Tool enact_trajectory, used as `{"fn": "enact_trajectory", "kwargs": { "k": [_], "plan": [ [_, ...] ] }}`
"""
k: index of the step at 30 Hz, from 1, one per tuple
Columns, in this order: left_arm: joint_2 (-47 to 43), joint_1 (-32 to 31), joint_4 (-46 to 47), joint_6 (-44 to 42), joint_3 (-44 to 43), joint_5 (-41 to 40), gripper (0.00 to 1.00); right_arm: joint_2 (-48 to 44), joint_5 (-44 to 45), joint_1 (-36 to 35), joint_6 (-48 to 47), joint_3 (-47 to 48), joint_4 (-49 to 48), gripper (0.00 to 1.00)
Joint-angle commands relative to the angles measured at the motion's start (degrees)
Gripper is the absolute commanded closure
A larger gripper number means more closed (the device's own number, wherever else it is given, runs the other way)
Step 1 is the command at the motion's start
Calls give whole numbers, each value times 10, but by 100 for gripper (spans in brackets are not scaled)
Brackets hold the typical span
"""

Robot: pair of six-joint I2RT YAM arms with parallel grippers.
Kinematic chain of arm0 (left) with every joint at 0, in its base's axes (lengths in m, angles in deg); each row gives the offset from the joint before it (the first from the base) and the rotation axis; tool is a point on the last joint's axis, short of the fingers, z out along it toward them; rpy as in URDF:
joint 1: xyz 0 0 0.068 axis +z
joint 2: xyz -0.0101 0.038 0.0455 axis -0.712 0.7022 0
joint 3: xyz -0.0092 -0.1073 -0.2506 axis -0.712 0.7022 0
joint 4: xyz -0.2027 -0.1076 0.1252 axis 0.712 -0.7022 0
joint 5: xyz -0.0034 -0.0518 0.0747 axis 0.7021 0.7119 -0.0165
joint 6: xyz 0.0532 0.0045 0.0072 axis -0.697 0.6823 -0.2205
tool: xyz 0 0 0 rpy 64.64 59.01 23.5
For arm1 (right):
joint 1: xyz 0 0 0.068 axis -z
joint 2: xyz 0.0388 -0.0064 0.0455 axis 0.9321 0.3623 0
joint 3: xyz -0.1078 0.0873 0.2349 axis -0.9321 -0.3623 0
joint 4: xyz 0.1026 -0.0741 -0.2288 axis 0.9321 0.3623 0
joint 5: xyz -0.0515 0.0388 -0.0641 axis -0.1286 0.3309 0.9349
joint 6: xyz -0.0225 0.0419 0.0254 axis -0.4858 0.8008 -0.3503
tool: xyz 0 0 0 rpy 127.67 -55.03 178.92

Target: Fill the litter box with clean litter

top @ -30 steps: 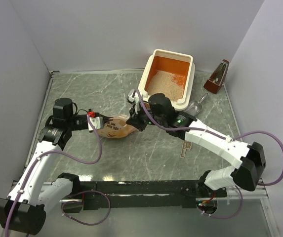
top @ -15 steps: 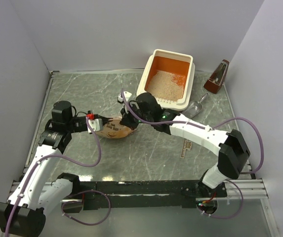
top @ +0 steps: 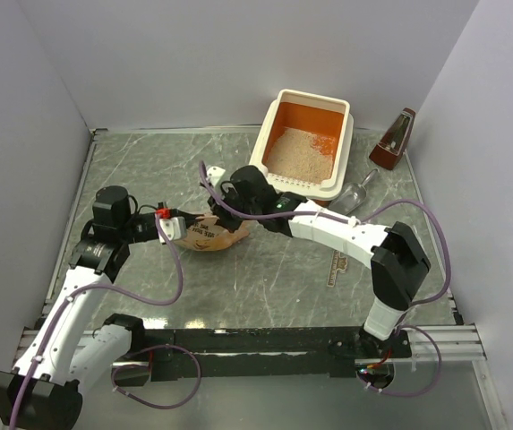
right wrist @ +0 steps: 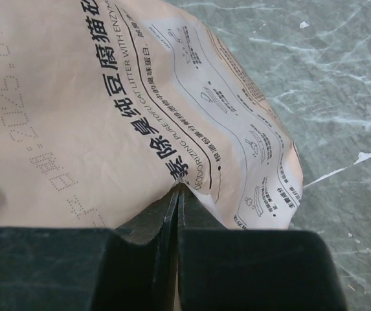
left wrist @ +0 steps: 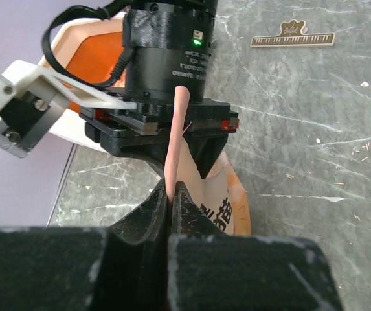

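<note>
Left pincer (top: 183, 227): clenched on a thin edge of the peach-pink bag (top: 209, 236). In the left wrist view the film stood pinched flat between the two black fingers (left wrist: 145, 217).

The bag lay on the grey marbled bench (top: 149, 170) just toward 9 o'clock of centre. It was slumped, with its printed face up, and dark lettering and small diagrams were legible in the right wrist view.

Right pincer (top: 227, 218): at the bag's 1 o'clock corner, close beside the left one. It was clenched, with the fingertips met on the bag's printed skin. The left wrist view showed a pink strip of film running up into it, so it was gripping the bag too.

Litter box (top: 313, 96): at 1 o'clock on the bench, hard against the back wall, upright, with a cream rim and orange inside. It lay at 1 o'clock from the bag and apart from it.

Clean litter (top: 297, 152): a pale beige bed covering the box's near half. The orange floor was bare toward 12 o'clock.

A small wooden ruler (top: 335, 268) lay flat at 4 o'clock, just clear of the right arm.

A clear scoop (top: 354, 194) lay just beside the box's 4 o'clock corner.

A dark brown metronome (top: 394, 141) stood upright at 3 o'clock of the box, near the right wall.
</note>
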Motion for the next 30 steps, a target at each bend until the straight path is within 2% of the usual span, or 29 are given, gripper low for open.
{"fn": "enact_trajectory", "kwargs": {
  "k": [1, 2, 4, 5, 9, 11, 24, 30],
  "plan": [
    [-32, -3, 66, 21, 3, 18, 99, 16, 45, 2, -29, 51, 14, 85],
    [-36, -3, 83, 29, 8, 12, 99, 19, 49, 2, -37, 52, 17, 62],
    [-45, -3, 107, 41, 16, -10, 99, 23, 62, 3, -45, 59, 22, 43],
    [-46, -3, 127, 62, 27, -19, 99, 25, 73, 4, -50, 61, 22, 40],
    [-40, -3, 234, 105, 54, -69, 99, 44, 42, 19, -54, 76, 43, 36],
    [-33, -3, 256, 120, 64, -84, 99, 56, 37, 26, -53, 83, 51, 35],
    [4, -4, 335, 153, 74, -158, 99, 5, 33, 36, -31, 74, 48, 34],
    [1, -3, 323, 156, 73, -141, 91, -78, 63, 52, 10, 54, 47, 33]
  ]
}}
